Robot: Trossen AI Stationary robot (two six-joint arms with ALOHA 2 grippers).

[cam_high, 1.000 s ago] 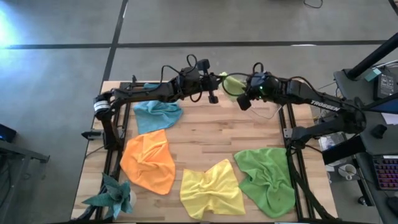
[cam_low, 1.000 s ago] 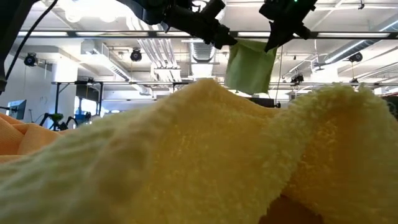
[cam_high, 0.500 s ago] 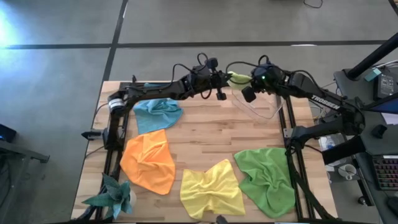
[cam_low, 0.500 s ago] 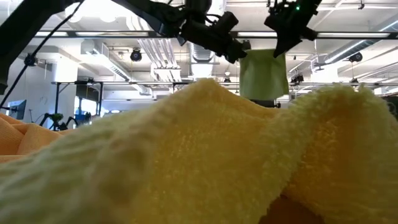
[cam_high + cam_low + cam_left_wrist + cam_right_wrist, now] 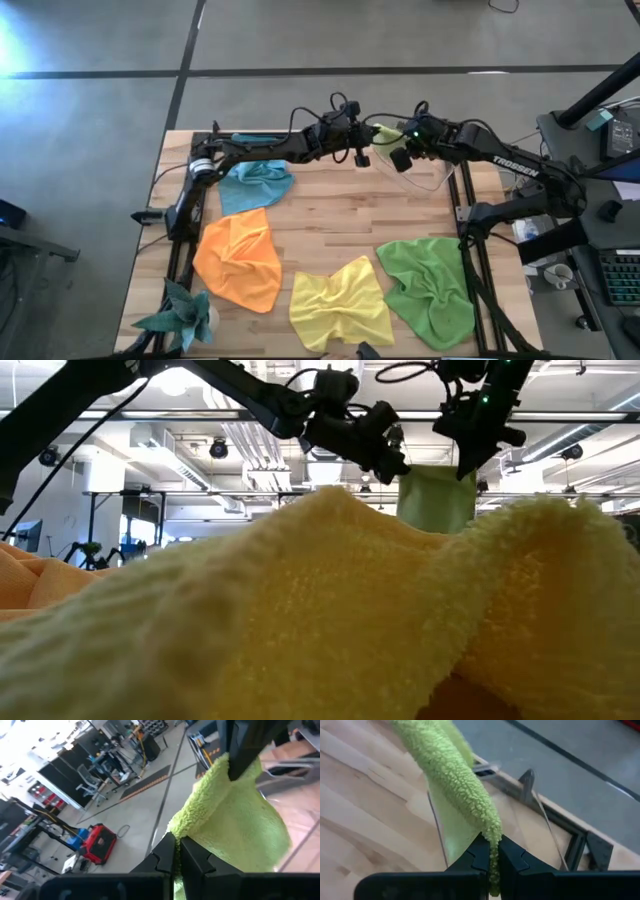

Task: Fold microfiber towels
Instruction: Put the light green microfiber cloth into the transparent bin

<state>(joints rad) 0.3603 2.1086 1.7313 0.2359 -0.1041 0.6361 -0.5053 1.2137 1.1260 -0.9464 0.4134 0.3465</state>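
Teal paper spikes mark the ornament at the bench's near left corner, and from there we read across: the blue towel lies rumpled at the far left, the orange towel crumpled just in front of it, the yellow towel bunched at the near edge, the darker green towel puckered at the near right. All four lie loose, so we judge them still to be folded. Over the far edge the left gripper has its jaws clamped on one edge of the lime green towel, and the right gripper, close beside it, has its jaws clamped on another part of the top edge. Held so, the cloth hangs free between them, probably so that its own weight draws it flat before it is laid down. Its pile is thick and nubbly, its edge rolled soft; the bench is pale wooden planking.
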